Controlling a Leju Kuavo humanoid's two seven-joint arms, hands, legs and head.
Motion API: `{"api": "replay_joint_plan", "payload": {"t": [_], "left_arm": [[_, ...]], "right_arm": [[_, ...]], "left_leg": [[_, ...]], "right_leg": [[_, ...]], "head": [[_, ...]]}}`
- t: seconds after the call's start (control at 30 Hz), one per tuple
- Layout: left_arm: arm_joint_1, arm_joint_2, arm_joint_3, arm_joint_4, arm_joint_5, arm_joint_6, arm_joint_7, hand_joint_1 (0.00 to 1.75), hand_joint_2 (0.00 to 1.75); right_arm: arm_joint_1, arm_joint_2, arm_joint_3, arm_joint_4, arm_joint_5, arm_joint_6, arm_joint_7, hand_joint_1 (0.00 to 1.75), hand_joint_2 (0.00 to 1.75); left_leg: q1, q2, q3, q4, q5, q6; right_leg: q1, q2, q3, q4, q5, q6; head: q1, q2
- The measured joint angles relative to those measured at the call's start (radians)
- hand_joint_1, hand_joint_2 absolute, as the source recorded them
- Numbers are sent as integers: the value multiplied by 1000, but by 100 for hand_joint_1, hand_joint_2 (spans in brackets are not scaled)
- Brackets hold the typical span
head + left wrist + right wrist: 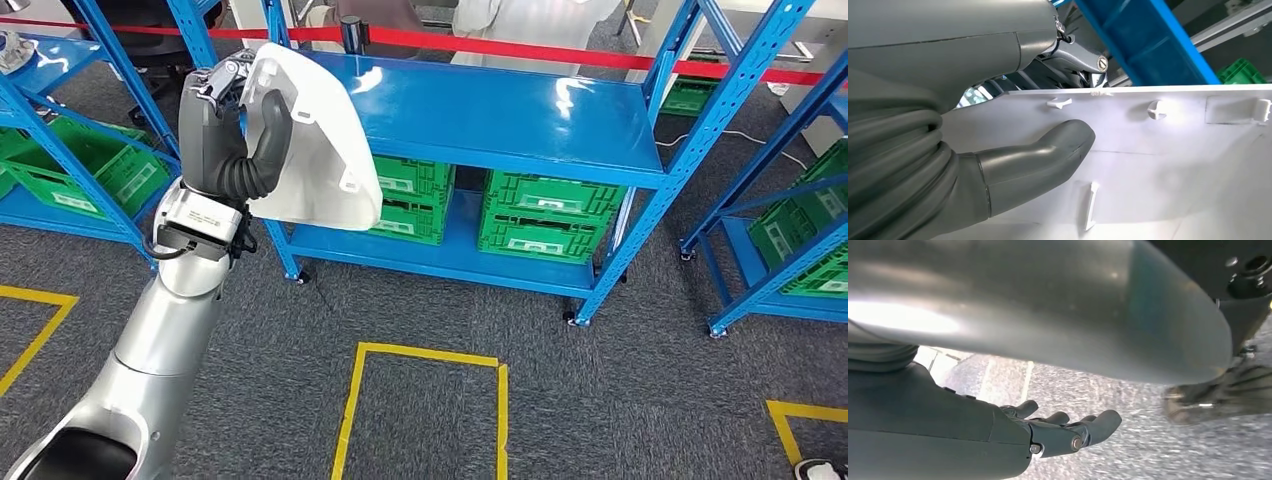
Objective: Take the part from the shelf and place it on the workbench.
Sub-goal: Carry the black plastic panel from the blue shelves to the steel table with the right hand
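Blue shelf (520, 115) racks stand on grey carpet marked with yellow tape. The left robot hand (225, 110) grasps the white part (315, 150), lifted just off the shelf's left end. The right robot hand (1063, 432) hangs empty, fingers loosely apart. Carrying and placing on the desk remain.

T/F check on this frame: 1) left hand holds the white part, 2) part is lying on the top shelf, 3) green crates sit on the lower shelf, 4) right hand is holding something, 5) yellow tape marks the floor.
1) True. The left hand grips the white part, thumb pressed on its inner face.
2) False. The part is held up in front of the top shelf, not lying on it.
3) True. Green crates sit on the lower shelf.
4) False. The right hand hangs over the floor with its fingers apart, holding nothing.
5) True. Yellow tape outlines a rectangle on the grey floor.
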Motion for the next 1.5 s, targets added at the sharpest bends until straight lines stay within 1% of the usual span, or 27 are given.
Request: {"api": "replay_joint_plan", "payload": {"t": [0.07,0.13,0.17,0.23,0.33,0.37,0.4,0.47,0.5,0.53,0.57,0.63,0.7,0.77,0.83,0.9,0.97,1.0,1.03,1.07,1.13,1.2,1.23,1.27,1.33,1.4,1.5], "left_arm": [[0,0,0,6,0,0,0,175,175],[0,0,0,10,0,0,-1,175,175],[-1,0,-1,11,0,0,-2,175,175],[-3,0,-1,13,0,1,-4,175,175],[-3,4,-3,18,0,4,-8,175,175],[-3,7,-3,20,0,5,-9,175,175],[-3,10,-3,21,0,7,-9,175,175],[-3,16,-3,22,0,11,-8,175,175],[-1,19,-3,22,0,13,-8,175,175],[0,23,-3,22,0,14,-7,175,175],[2,26,-2,23,0,16,-7,175,175],[2,32,1,21,-1,18,-6,175,175],[1,38,3,16,-5,19,-6,175,175],[0,45,7,12,-7,20,-6,175,175],[-2,53,11,13,-8,20,-6,175,175],[-5,60,13,14,-8,19,-6,175,175],[-8,66,15,16,-7,17,-6,175,175],[-7,69,16,18,-6,16,-6,175,175],[-7,72,16,20,-6,14,-8,175,175],[-6,74,16,22,-5,13,-8,175,175],[-6,78,16,25,-5,12,-9,175,175],[-7,80,16,24,-3,12,-10,175,175],[-8,80,16,24,-3,12,-11,175,175],[-8,81,16,24,-2,12,-11,175,175],[-6,82,15,26,0,12,-11,175,175],[-4,83,15,28,0,12,-11,175,175],[-5,86,15,32,0,11,-11,175,175]], "right_arm": [[0,0,0,0,0,-1,0,0,0],[-1,0,0,0,0,-2,0,0,0],[-1,-1,-1,-1,-1,-3,-1,0,0],[-3,-1,-1,-1,-2,-3,-1,0,0],[-1,1,-4,-1,-4,-3,-1,0,0],[-1,2,-5,-1,-5,-4,-1,0,0],[-1,2,-7,-1,-5,-4,-2,0,0],[0,2,-8,-1,-7,-5,-8,0,0],[0,2,-9,-1,-8,-5,-12,0,0],[0,2,-10,-1,-9,-5,-15,0,0],[0,2,-11,-1,-10,-5,-17,0,0],[0,2,-13,-1,-10,-6,-17,0,0],[0,2,-16,-1,-10,-6,-18,0,0],[0,2,-20,-1,-11,-5,-23,0,0],[2,2,-23,-1,-12,-4,-31,0,0],[3,2,-25,-1,-11,-4,-36,0,0],[2,2,-25,-1,-11,-4,-38,0,0],[2,2,-25,-1,-11,-4,-40,0,0],[2,2,-25,-1,-11,-4,-42,0,0],[1,2,-26,-1,-12,-4,-45,0,0],[1,2,-26,-1,-13,-4,-49,0,0],[-1,1,-26,-1,-13,-4,-51,0,0],[-2,1,-26,-1,-13,-4,-52,0,0],[-2,1,-27,-1,-13,-4,-52,0,0],[-1,3,-28,-1,-14,-4,-51,0,0],[0,5,-29,-1,-14,-4,-50,0,0],[-1,6,-31,0,-15,-4,-49,0,0]], "left_leg": [[-1,0,-40,9,24,-3],[-2,0,-74,19,44,-8],[-2,1,-86,24,53,-12],[-2,2,-97,27,71,-23],[0,1,-105,25,82,-42],[1,-1,-113,41,57,-48],[2,-3,-127,79,12,-54],[6,-4,-157,202,-91,-64],[7,-4,-165,263,-117,-68],[8,-4,-162,303,-116,-70],[8,-4,-145,313,-94,-71],[9,-4,-59,230,-48,-68],[6,-5,51,80,-65,-59],[1,-6,93,2,-92,-45],[1,-3,78,-3,-78,-27],[3,0,56,-4,-53,-11],[4,1,26,-2,-27,-3],[4,1,9,0,-14,-3],[3,1,-9,4,-3,-4],[3,1,-27,8,7,-6],[3,1,-59,19,25,-11],[1,1,-82,28,40,-20],[1,2,-87,30,48,-25],[0,3,-91,28,57,-31],[2,3,-95,21,74,-43],[3,1,-113,49,36,-54],[6,-1,-156,218,-105,-64]], "right_leg": [[1,1,30,29,31,-3],[3,2,131,-78,66,-13],[6,3,192,-158,59,-20],[13,5,260,-262,30,-33],[12,1,247,-281,50,-52],[10,-1,235,-283,63,-59],[7,-4,220,-286,77,-65],[7,-6,188,-285,104,-69],[7,-6,171,-283,117,-69],[6,-7,154,-282,131,-68],[6,-7,137,-280,144,-66],[6,-8,106,-275,167,-60],[7,-8,87,-271,187,-51],[9,-8,80,-273,208,-39],[6,-7,73,-275,216,-26],[3,-4,49,-227,154,-14],[1,-2,12,-103,48,-5],[0,-2,-1,-38,16,-2],[0,-2,-3,8,9,-1],[0,-2,11,25,24,-1],[1,-1,90,-46,71,-7],[5,1,196,-187,62,-18],[8,2,228,-238,48,-24],[11,3,243,-267,37,-31],[10,2,234,-278,49,-44],[4,-2,218,-283,72,-56],[4,-5,180,-284,105,-65]], "head": [[0,0],[0,0],[0,0],[1,0],[4,0],[3,0],[2,0],[-1,0],[-2,0],[-2,0],[-3,0],[-3,0],[-4,0],[-4,0],[-4,0],[-3,0],[-1,0],[0,0],[0,0],[0,0],[0,0],[0,0],[0,0],[0,0],[1,0],[-1,0],[-7,0]]}}
